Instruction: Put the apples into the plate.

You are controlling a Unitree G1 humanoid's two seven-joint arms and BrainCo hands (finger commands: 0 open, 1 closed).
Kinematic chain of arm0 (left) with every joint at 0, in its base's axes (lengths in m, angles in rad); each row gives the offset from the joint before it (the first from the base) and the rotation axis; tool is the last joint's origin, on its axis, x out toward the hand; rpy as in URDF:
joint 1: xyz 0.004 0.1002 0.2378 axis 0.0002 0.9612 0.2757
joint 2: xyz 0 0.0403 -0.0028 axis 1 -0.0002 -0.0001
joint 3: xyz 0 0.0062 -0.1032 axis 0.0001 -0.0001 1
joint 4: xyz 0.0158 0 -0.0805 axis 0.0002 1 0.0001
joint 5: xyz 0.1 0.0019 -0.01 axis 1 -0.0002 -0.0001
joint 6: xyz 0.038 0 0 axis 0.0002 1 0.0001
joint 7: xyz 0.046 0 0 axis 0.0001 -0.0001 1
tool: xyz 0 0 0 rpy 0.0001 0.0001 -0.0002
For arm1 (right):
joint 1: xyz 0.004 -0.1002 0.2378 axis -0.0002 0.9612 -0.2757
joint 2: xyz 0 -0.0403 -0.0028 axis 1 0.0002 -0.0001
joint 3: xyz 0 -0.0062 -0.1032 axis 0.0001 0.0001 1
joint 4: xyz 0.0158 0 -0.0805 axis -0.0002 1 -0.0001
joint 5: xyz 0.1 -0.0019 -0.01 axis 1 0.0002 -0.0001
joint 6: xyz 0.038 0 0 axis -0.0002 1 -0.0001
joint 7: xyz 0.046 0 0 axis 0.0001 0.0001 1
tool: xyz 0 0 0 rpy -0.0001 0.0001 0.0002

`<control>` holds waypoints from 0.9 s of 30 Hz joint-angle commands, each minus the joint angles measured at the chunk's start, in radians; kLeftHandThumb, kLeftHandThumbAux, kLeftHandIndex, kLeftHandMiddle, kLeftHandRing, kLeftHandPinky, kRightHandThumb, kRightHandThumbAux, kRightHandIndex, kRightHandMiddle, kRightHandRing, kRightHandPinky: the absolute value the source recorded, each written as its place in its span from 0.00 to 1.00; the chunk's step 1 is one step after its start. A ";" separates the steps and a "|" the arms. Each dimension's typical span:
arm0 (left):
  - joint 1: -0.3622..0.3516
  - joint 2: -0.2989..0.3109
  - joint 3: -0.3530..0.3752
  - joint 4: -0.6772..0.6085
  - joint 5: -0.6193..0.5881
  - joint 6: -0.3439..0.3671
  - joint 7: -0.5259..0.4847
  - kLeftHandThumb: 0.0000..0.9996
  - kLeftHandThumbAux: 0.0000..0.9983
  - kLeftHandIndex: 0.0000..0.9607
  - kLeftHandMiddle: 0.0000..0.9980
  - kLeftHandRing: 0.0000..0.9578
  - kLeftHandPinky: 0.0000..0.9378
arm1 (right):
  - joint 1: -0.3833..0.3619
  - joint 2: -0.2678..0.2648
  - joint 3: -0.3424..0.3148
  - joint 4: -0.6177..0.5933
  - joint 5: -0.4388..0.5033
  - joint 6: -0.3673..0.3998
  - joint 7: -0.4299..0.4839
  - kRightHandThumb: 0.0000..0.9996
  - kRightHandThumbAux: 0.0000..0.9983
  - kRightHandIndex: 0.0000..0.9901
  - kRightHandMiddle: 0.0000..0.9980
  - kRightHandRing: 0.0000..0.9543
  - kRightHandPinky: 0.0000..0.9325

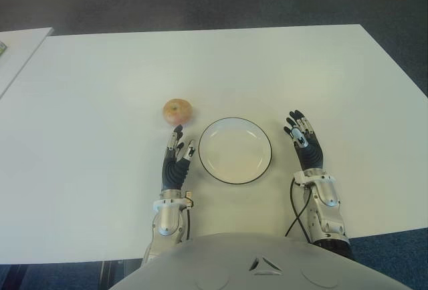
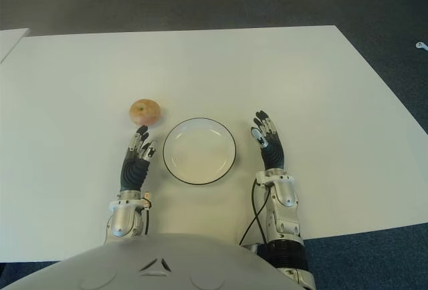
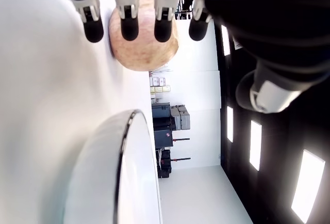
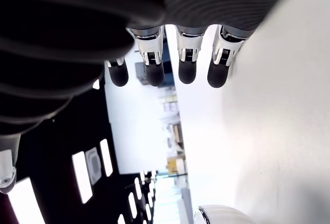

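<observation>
A single apple [image 1: 178, 111] sits on the white table [image 1: 100, 89], just beyond the fingertips of the left hand [image 1: 176, 160] and slightly to the left of the plate [image 1: 235, 150]. That hand lies to the left of the plate with its fingers [image 3: 129, 25] stretched straight out toward the fruit; in the left wrist view the four fingertips show in front of the apple's near side, but whether any of them touches it cannot be told, and none curls around it, so the hand is released and holds nothing. The thumb stands off to the side, apart from the apple. The plate, white with a thin dark rim, lies between the two hands and has nothing in it; the apple is outside it, near its far-left edge without touching. The right hand [image 1: 304, 143] shows just to the right of the plate, its fingers [image 4: 186, 66] also extended and relaxed, grasping nothing. A second pale surface [image 1: 17, 53] shows at the far left, apart from the main table
</observation>
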 commanded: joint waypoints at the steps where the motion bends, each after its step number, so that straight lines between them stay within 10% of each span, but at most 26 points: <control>1: 0.007 -0.007 -0.009 -0.011 -0.016 0.024 -0.021 0.00 0.45 0.00 0.00 0.00 0.00 | 0.026 0.001 0.003 0.021 -0.010 0.040 -0.003 0.09 0.46 0.00 0.00 0.00 0.00; 27: -0.054 -0.003 0.074 -0.046 -0.235 -0.052 -0.123 0.00 0.47 0.00 0.00 0.00 0.00 | 0.005 -0.001 0.000 0.078 -0.015 0.006 0.005 0.10 0.47 0.00 0.00 0.00 0.00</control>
